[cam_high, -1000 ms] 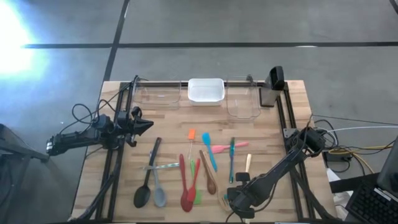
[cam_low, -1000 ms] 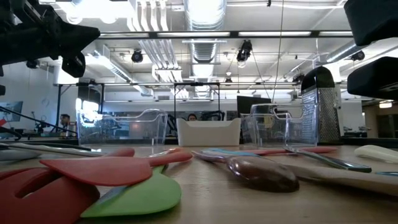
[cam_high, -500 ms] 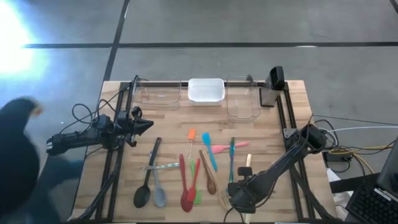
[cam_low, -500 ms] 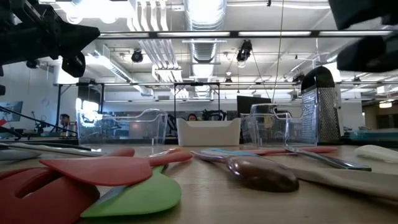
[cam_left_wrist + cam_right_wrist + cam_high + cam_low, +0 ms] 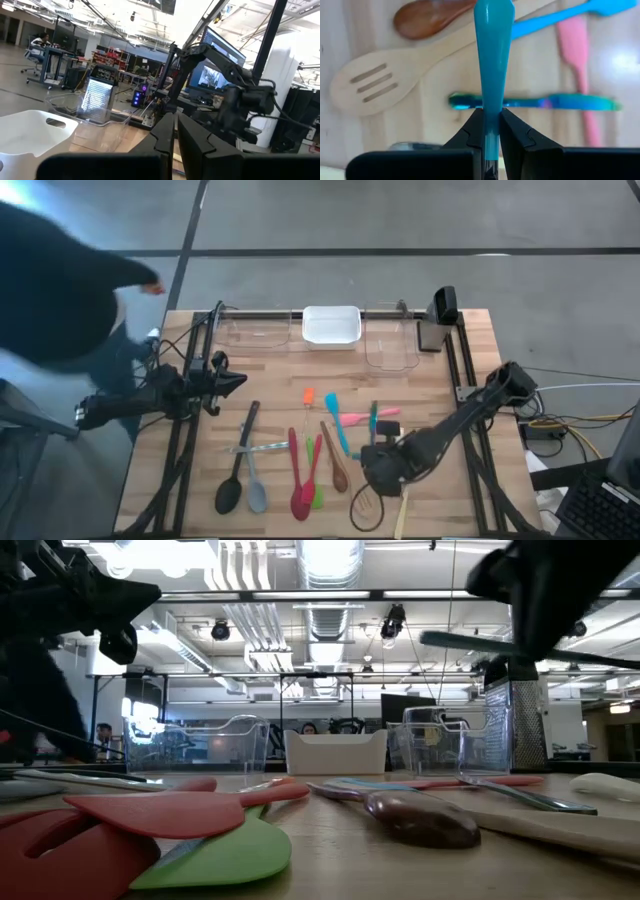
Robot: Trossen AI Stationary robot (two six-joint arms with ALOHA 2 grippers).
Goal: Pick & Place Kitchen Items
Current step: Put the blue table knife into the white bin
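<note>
1. While its jaws pinch narrowly on the slim handle of the teal utensil, the right gripper hangs above the table, well short of the white tub. Risk: held near its middle, the utensil may swivel or slip out.
2. Wooden slotted spatula and iridescent cutlery lie beneath, short of the white tub. Risk: a dropped utensil scatters them.
3. Left gripper, closed on nothing, waits left of the white tub.
4. Clear tub stands just beside the white tub. Risk: a low carry catches the rim.
</note>
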